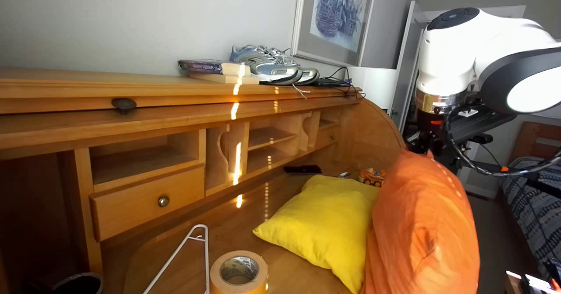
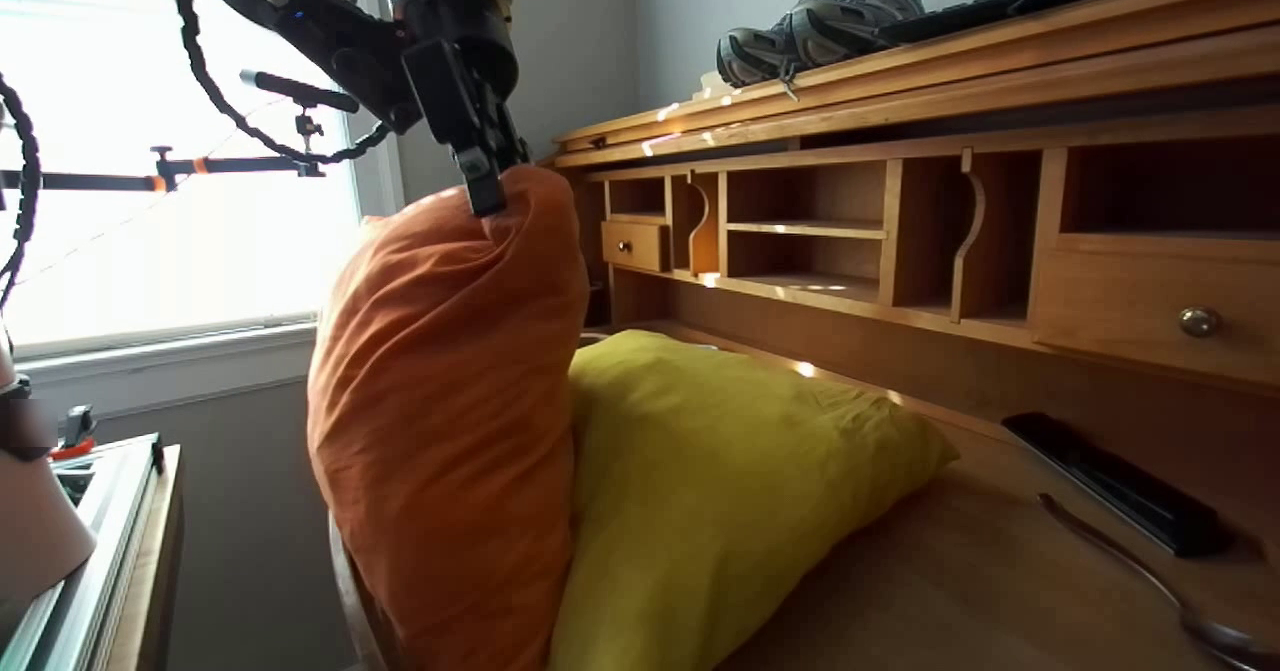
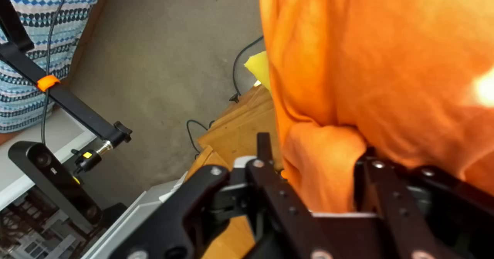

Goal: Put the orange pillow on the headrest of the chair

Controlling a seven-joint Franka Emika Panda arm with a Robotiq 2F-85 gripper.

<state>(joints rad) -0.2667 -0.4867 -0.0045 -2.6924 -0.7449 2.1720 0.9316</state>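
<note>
Releasing the orange pillow [image 2: 440, 401] cleanly looks like the step in hand. It stands on edge, against the yellow pillow [image 2: 700, 471] on the desk [image 2: 920, 581] side; what may be the headrest [image 2: 352, 601], a strip of brown wood, shows low beside it, but what bears the weight is hidden. The gripper [image 3: 314, 154] has its jaws spread about a fold of the top corner: in the wrist view one fingertip stands off the cloth, the other lies against it. Best to spread wider, then rise straight up, so the touching finger doesn't drag the fold and tip everything over. The yellow pillow, the closest obstacle, may be propping it; avoid drifting deskward. A hanger [image 1: 207, 259], tape [image 1: 259, 273] and spoon [image 2: 1230, 641] lie on the desk, shoes [image 1: 280, 70] on its top.
</note>
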